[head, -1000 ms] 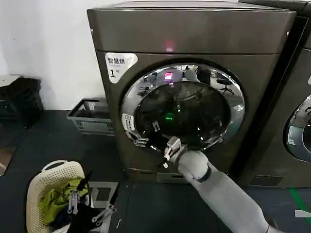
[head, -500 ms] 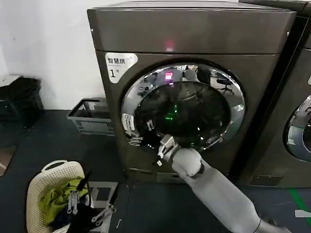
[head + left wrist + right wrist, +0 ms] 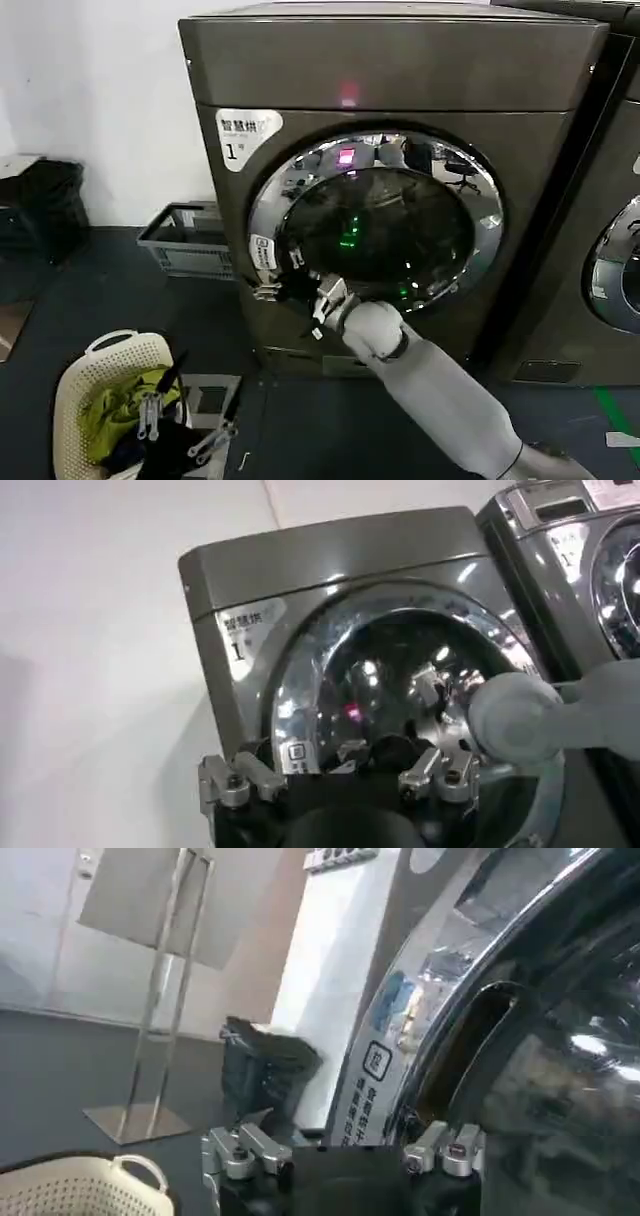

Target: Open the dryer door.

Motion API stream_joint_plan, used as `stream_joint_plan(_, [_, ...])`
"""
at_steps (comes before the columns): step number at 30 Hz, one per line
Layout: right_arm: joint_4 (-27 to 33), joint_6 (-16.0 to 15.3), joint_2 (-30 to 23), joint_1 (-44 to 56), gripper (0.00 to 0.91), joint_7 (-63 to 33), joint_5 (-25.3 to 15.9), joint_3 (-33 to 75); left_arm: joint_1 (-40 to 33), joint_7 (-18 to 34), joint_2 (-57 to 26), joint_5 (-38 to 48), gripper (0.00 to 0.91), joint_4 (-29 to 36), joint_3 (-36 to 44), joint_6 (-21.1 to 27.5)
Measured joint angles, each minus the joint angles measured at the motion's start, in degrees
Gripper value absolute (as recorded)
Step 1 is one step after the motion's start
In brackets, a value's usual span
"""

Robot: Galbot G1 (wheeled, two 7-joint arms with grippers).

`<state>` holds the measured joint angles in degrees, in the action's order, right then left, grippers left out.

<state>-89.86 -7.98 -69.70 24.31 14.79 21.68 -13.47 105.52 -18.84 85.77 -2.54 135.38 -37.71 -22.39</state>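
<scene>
The dryer door (image 3: 400, 220), round with a wide chrome rim and dark glass, lies flat against the grey dryer (image 3: 390, 60). My right gripper (image 3: 285, 280) is at the door's lower left rim, beside the white sticker (image 3: 264, 251). Its fingers are spread open, and in the right wrist view the gripper (image 3: 340, 1148) has the rim (image 3: 440, 978) and sticker straight ahead between them. My left gripper (image 3: 190, 430) hangs low near the floor, open and holding nothing. From there the left gripper (image 3: 335, 775) faces the door (image 3: 400, 660), and the right arm (image 3: 540, 715) crosses in front.
A white laundry basket (image 3: 75, 375) with green clothes stands on the floor at lower left. A grey crate (image 3: 185, 240) sits by the wall. A second machine (image 3: 610, 260) stands to the right. A black bag (image 3: 40, 205) lies at far left.
My right gripper has slid leftward along the door's lower rim to the sticker at its left edge. The door and the left arm have not moved.
</scene>
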Motion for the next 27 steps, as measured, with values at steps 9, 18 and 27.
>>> stream_joint_plan(9, [-2.2,1.3,2.7,1.0,0.907,5.0,2.6,0.9,-0.1,0.0,0.1,0.0,0.907,-0.1,0.0,0.0])
stream_joint_plan(18, [-5.2,2.6,7.1,2.1,0.907,12.9,6.1,1.5,-0.7,0.0,-0.3,0.8,0.907,-0.7,-0.9,0.2])
stream_joint_plan(27, [-8.0,3.7,11.0,2.9,0.907,20.0,7.7,2.4,-0.6,0.0,-0.6,1.0,0.907,-0.7,-1.4,0.3])
